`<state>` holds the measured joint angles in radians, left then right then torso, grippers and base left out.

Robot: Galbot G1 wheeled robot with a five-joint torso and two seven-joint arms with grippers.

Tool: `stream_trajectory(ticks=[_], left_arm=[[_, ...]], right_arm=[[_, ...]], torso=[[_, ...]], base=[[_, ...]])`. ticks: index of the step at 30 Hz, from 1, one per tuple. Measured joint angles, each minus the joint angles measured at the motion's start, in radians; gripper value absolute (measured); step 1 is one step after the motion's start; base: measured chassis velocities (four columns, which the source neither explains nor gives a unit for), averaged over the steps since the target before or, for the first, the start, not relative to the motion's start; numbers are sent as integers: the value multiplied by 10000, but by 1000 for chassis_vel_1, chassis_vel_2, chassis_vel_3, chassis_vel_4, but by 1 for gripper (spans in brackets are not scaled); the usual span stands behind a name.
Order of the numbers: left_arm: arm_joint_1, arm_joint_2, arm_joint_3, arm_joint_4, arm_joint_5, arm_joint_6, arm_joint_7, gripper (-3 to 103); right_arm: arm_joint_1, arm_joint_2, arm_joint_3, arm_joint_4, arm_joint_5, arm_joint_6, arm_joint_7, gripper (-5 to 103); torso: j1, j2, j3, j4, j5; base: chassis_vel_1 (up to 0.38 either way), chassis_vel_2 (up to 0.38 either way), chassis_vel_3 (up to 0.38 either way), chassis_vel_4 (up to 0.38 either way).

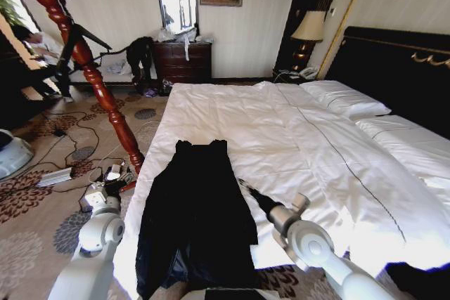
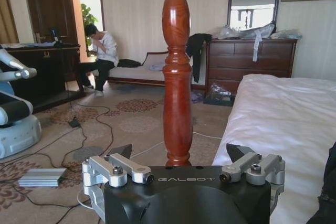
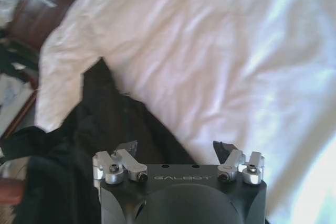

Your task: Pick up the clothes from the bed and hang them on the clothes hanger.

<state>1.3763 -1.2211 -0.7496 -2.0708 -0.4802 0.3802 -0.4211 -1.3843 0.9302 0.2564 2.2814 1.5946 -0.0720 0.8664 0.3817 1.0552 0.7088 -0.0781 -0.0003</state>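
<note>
At the far left the clothes hanger (image 1: 84,54), a reddish turned-wood coat stand, rises from the patterned carpet (image 1: 42,194) just beside the bed's corner, with cables and small boxes scattered around its foot. The left gripper (image 2: 178,158) hovers near the pole with its jaws spread wide and nothing between them. Next comes the clothes (image 1: 197,209), a black coat lying flat on the near edge of the bed (image 1: 302,138), its hem hanging over the side. The right gripper (image 3: 178,148) hangs above the coat's sleeve, released and empty. Judging by this, the pick-up step is only beginning; the next move calls for closing on the fabric, probably near the sleeve. A dresser (image 1: 183,61) and lamp (image 1: 308,29) stand against the back wall.
</note>
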Motion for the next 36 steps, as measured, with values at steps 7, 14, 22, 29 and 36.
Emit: stream_trajectory(ticks=[7, 14, 22, 29, 36], left_arm=[[227, 28, -177, -255, -23, 30, -15, 100], [165, 217, -262, -181, -74, 35, -45, 100], [-23, 279, -231, 10, -145, 38, -70, 100], [-93, 289, -200, 44, -189, 40, -84, 100], [0, 257, -206, 10, -192, 39, -90, 100]], right_arm=[[-58, 2279, 439, -466, 265, -101, 238, 100], [-180, 3527, 365, -1092, 298, -284, 322, 100], [372, 4054, 1, -1766, 522, -401, 192, 101], [790, 4339, -122, -2527, 100, -208, -176, 77], [1148, 4456, 126, -2655, -102, 140, -557, 49]], torso=[[0, -1, 0, 3, 3], [0, 0, 0, 1, 0], [0, 0, 1, 2, 0], [1, 0, 1, 2, 1], [1, 0, 1, 2, 2]], base=[[0, 0, 0, 0], [0, 0, 0, 0], [0, 0, 0, 0], [0, 0, 0, 0], [0, 0, 0, 0]])
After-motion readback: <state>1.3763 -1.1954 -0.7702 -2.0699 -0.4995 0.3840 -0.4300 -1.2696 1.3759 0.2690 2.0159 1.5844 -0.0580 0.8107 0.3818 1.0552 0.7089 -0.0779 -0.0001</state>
